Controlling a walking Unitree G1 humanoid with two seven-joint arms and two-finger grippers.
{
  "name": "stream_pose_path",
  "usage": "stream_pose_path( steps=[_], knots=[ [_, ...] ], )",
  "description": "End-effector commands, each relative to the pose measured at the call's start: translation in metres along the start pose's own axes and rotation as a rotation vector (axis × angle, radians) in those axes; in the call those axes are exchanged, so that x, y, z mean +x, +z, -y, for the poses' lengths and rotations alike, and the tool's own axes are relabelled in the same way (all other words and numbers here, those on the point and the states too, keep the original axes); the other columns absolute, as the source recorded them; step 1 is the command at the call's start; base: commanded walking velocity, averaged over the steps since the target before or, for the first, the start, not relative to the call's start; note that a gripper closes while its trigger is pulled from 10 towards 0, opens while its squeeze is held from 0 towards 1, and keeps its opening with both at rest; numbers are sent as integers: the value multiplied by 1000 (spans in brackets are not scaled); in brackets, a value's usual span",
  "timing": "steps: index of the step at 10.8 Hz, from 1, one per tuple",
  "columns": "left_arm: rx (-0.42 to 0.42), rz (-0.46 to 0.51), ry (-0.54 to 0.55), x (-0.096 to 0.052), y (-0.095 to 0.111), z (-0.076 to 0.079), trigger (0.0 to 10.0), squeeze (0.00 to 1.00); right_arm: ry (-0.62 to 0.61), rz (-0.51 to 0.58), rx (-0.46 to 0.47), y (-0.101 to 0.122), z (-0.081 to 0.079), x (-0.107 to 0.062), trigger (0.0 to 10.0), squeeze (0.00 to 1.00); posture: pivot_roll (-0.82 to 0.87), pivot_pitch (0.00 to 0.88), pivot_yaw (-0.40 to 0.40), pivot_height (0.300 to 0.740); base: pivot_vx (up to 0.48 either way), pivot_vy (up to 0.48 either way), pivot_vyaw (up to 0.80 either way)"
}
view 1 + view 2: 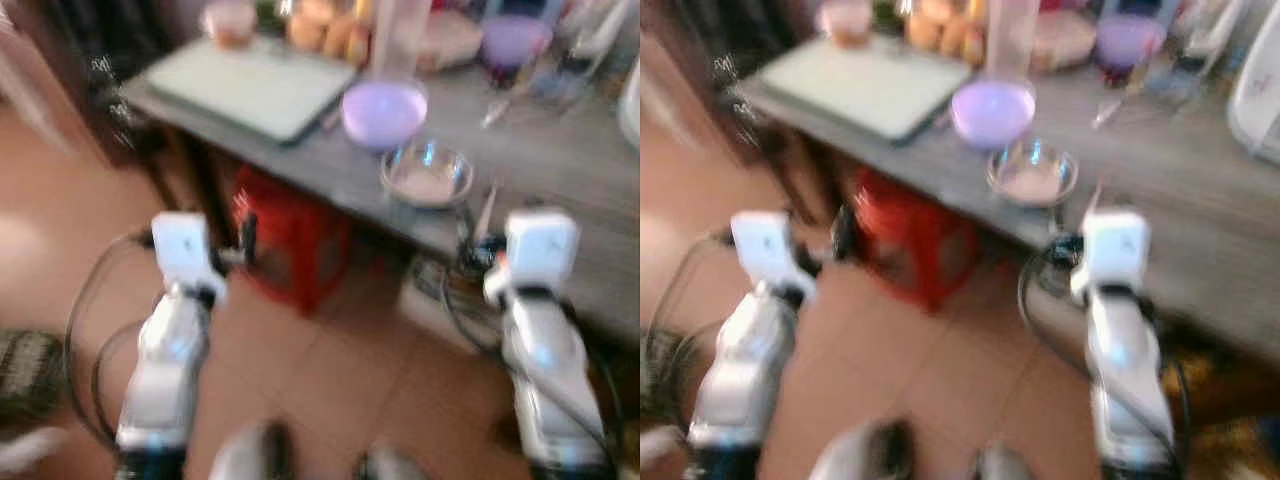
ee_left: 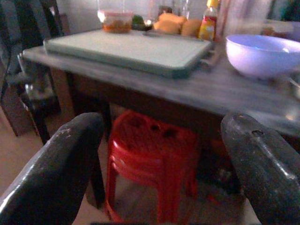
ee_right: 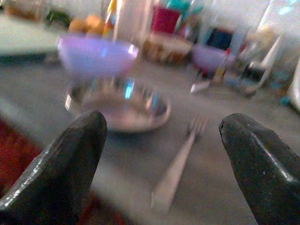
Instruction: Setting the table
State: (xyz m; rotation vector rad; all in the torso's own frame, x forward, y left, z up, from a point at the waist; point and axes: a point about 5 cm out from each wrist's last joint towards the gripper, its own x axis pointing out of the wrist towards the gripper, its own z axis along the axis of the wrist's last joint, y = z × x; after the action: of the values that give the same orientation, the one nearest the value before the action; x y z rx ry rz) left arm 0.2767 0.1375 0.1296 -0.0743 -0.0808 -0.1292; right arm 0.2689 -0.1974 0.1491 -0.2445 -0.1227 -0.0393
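Both arms raised toward the surface (image 1: 560, 170), each at the lower half of the head frames: left hand (image 2: 154, 154) spread wide and holding nothing, its two black fingers (image 2: 56, 164) at the lower corners of its wrist frame; right hand (image 3: 159, 164) likewise wide and bare, aimed across the grey top.

Between the right hand's fingers in the wrist frame, slightly right of centre: a fork (image 3: 180, 161), flat on the surface, tines pointing away. Just beyond it, centre-left, a shallow steel bowl (image 3: 117, 108); behind that, upper left, a lilac bowl (image 3: 96, 56), the two close together, perhaps touching, though blur leaves it unsettled. In the head frame, same pair near upper centre, lilac bowl above steel.

Ahead of the left hand, upper centre of its frame: a pale green board (image 2: 126, 49) lying flat, bare on top. Below the surface, lower centre, a red stool (image 2: 150, 164). Along the far edge, at the top of the frames, oranges (image 2: 176, 23), a bottle (image 2: 208, 21) and a mix of containers too smeared to name.

Progress, judged from this: barely begun. Nothing gripped, no place laid out, bowls and fork bunched near the near edge. Left to do: pick up the fork or a bowl, most likely with the right hand, then arrange each at a setting.
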Motion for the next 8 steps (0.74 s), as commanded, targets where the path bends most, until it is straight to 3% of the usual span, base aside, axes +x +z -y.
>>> stream_pose_path(
  steps=[1,3,5,7,8],
  knots=[
    [36,17,-42,8,3,3,10000,0,75,-1,-18,-5,-9,11,10000,0,-66,80,27,740,-281,0,0],
    [66,4,-61,20,-1,0,10000,0,189,28,-54,-1,-20,37,10000,0,-68,82,38,740,-264,0,0],
    [106,13,-117,27,2,3,10000,0,279,61,-63,7,-31,47,10000,0,-63,112,47,740,-257,0,0],
    [107,-3,-114,13,-9,2,10000,0,208,74,-41,0,-30,30,10000,0,-63,122,36,740,0,0,0],
    [101,-20,-39,2,-17,-3,10000,0,85,10,-1,-16,-20,10,10000,0,-65,126,32,740,0,0,0]
  ],
)
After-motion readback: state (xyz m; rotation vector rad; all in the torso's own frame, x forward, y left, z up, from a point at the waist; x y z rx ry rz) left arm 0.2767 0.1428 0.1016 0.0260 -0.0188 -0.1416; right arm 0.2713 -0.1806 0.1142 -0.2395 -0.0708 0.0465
